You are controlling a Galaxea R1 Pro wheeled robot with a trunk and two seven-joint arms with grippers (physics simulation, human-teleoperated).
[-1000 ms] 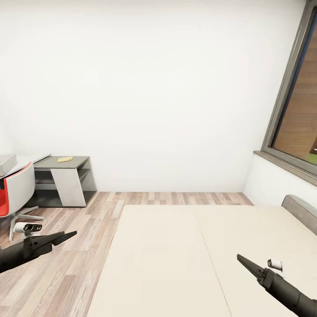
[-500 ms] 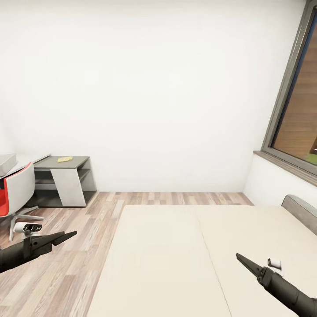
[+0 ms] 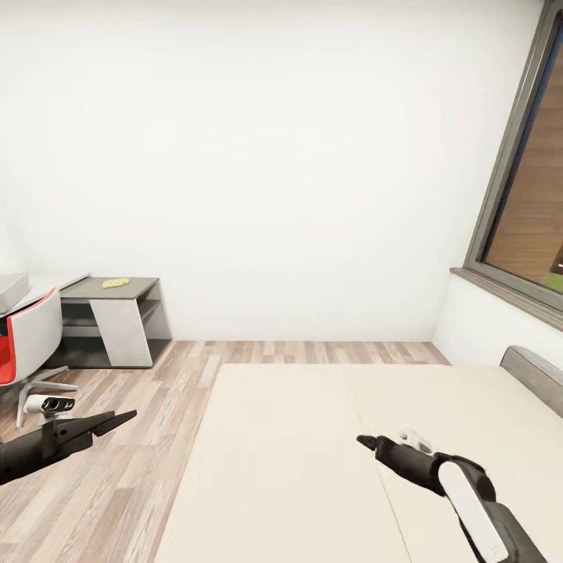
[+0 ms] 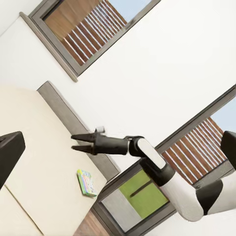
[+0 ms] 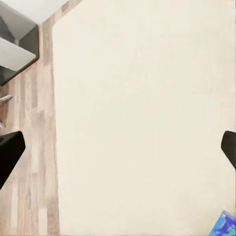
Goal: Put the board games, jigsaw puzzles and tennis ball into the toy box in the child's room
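**Both grippers held over bed area, nothing gripped**

Head view: the bed [image 3: 313, 461], cream two-part mattress, is seen in the foreground, w/ its grey headboard [image 3: 533, 375] at the far right under the grey-framed window [image 3: 520, 172]. The right gripper [image 3: 364, 442] is held low over the mattress near its centre seam, pointing toward the robot's left. In the left wrist view the right gripper [image 4: 74, 142] is seen w/ its jaws parted a little and nothing between them. In the right wrist view its fingertips [image 5: 10, 152] are seen at opposite edges of the frame, bare mattress between.

The left gripper [image 3: 125, 416] is held over the wood-plank floor [image 3: 117, 485] beside the bed; its jaws are seen parted in the head view, empty.

One board game [image 4: 86, 182], a green-yellow-red box, is seen in the left wrist view lying flat on the mattress just beside the headboard [image 4: 73, 123]. A blue-green corner of another board game [image 5: 223, 227] is seen at the edge of the right wrist view, also on the mattress.

At far left of the head view the worktop [image 3: 117, 291] is seen against the wall, dark grey part nearest, w/ a yellowish jigsaw puzzle [image 3: 115, 282] lying flat on it. A pale grey corner of the toy box [image 3: 11, 288] is cut off at the frame edge. A red-and-white chair [image 3: 27, 344] stands in front of the worktop.
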